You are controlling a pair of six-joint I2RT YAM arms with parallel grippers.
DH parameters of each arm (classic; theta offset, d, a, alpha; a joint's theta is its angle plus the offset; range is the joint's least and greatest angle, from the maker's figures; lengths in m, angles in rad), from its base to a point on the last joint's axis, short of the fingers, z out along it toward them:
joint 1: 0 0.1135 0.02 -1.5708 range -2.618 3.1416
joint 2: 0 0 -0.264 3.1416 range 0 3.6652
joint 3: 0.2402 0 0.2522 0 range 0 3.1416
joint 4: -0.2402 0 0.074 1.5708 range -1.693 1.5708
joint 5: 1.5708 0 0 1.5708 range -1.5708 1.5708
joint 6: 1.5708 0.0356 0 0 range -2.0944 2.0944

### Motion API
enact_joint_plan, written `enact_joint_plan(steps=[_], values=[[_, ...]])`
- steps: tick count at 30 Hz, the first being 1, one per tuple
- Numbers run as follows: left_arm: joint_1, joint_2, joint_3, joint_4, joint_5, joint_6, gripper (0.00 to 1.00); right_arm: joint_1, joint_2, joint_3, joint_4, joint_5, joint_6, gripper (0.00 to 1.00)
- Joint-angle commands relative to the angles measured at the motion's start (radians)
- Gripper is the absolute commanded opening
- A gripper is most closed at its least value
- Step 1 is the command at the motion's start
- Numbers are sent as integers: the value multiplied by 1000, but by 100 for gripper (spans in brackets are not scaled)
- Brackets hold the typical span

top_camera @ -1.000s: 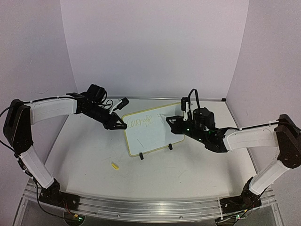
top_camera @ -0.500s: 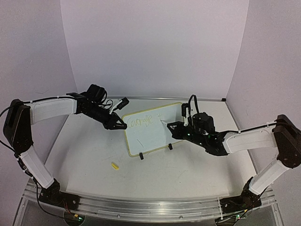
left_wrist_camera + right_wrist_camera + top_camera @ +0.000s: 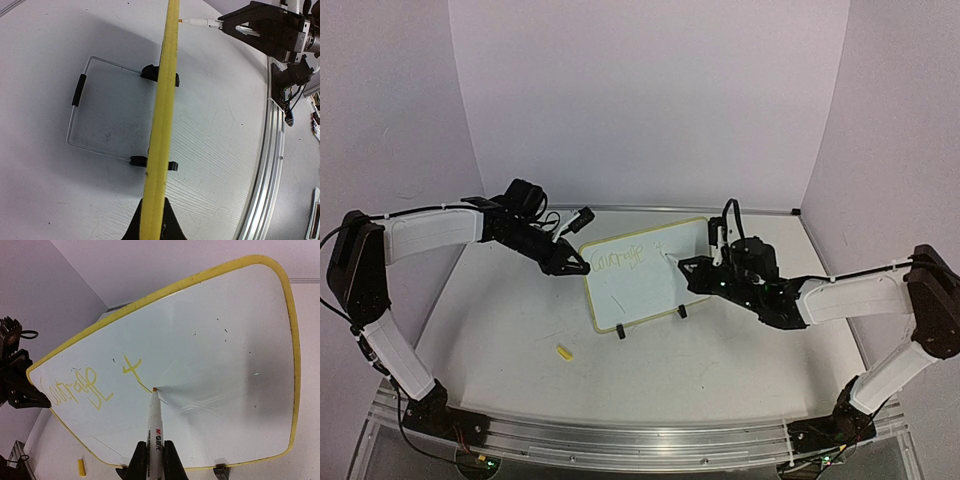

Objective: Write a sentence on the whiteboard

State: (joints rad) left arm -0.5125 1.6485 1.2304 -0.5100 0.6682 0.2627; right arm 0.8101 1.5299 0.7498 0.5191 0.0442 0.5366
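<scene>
The whiteboard [image 3: 645,275] with its yellow frame stands tilted on two black clip feet mid-table. My left gripper [image 3: 582,268] is shut on its left edge; in the left wrist view the frame [image 3: 162,125] runs edge-on between the jaws. My right gripper [image 3: 692,266] is shut on a white marker [image 3: 154,420], its tip touching the board face [image 3: 225,355]. The sentence [image 3: 90,385] is yellow cursive at the board's upper left, with a "t"-like stroke beside the marker tip. It shows faintly in the top view [image 3: 620,258].
A small yellow marker cap [image 3: 562,352] lies on the table in front of the board; it also shows in the right wrist view [image 3: 81,466]. The board's wire stand [image 3: 80,115] rests behind it. A metal rail [image 3: 620,440] runs along the near table edge.
My right gripper has moved the marker down and slightly right across the board, drawing a new stroke right of the first word. The left arm has not moved.
</scene>
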Motion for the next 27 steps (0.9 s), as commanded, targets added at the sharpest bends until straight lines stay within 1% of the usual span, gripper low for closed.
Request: enact_joint_plan(steps=[1, 15, 27], values=[[-1, 7, 9, -59, -137, 49, 0, -3, -59, 32, 26, 24, -23, 0], [-2, 4, 8, -59, -137, 48, 0, -3, -24, 41, 27, 59, -25, 0], [-1, 5, 9, -60, -138, 50, 0, -2, 13, 80, 24, 48, -43, 0]])
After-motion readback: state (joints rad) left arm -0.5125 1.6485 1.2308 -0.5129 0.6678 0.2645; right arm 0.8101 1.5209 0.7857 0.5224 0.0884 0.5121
